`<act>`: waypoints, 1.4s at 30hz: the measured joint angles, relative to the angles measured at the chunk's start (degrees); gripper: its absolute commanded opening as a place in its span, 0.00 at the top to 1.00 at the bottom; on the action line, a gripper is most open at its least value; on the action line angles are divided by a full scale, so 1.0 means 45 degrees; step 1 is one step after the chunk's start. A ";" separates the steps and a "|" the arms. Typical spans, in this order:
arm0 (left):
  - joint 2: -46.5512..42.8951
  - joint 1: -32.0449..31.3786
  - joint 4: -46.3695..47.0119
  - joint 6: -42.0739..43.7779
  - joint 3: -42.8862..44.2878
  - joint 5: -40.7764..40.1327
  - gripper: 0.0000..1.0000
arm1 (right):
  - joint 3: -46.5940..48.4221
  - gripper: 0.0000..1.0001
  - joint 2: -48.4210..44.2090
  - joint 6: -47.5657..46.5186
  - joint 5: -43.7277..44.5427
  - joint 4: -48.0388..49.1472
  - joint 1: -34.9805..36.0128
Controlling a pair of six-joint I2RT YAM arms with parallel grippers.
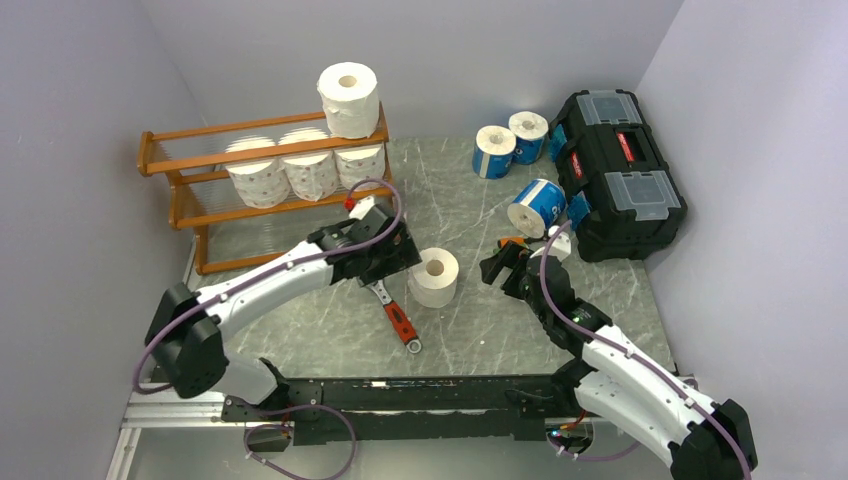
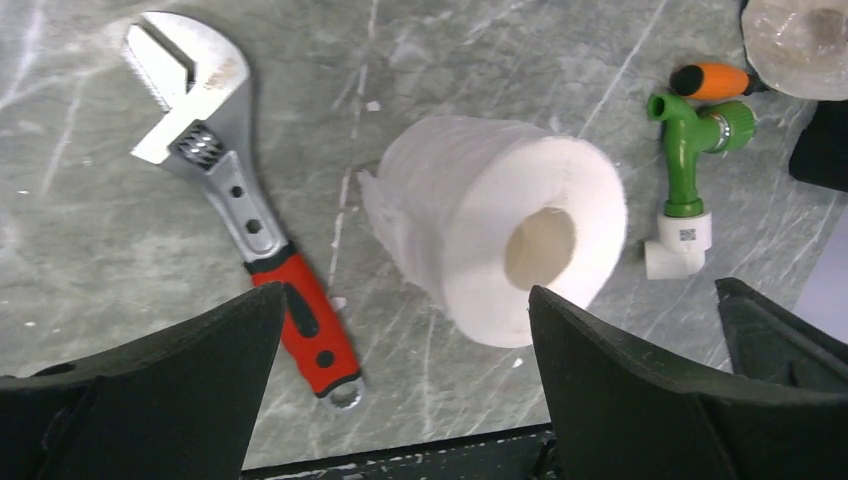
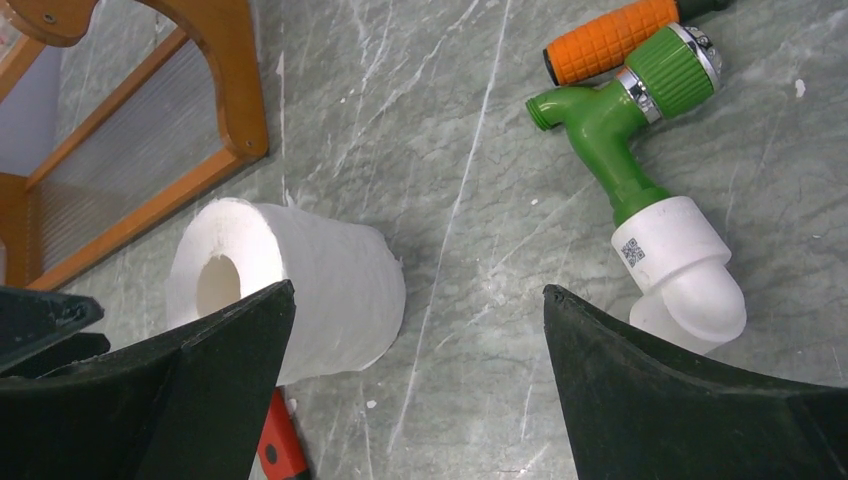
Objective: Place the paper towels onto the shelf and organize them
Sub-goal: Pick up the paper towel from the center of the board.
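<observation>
I am hovering my left gripper (image 2: 405, 292), jaws spread wide and gripping nothing, just left of the plain white paper towel roll (image 2: 500, 225) sitting mid-table on the grey marbled tabletop (image 2: 80, 250), since it is the loose roll nearest the orange-brown wooden three-tier shelf (image 1: 190, 158) at far left. My right gripper (image 3: 416, 288) is hanging spread and empty on the roll's right, beside the green plastic tap (image 3: 620, 150). Four rolls (image 1: 348, 98) are sitting on the shelf; three blue-wrapped rolls (image 1: 537, 205) are lying far right by the black toolbox (image 1: 620, 165). The red-handled silver wrench (image 2: 215, 170) is lying close, so I am expecting a careful approach.
</observation>
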 measured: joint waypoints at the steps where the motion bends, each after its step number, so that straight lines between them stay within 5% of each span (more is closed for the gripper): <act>1: 0.0350 -0.0107 -0.0160 -0.0097 0.0427 -0.0005 0.04 | -0.0024 0.04 -0.0029 0.0005 0.0005 0.0010 0.0000; 42: 0.3259 -0.0894 -0.0845 -0.0869 0.2438 -0.0039 0.23 | -0.0189 0.05 -0.0486 0.0024 0.0044 -0.0005 -0.0005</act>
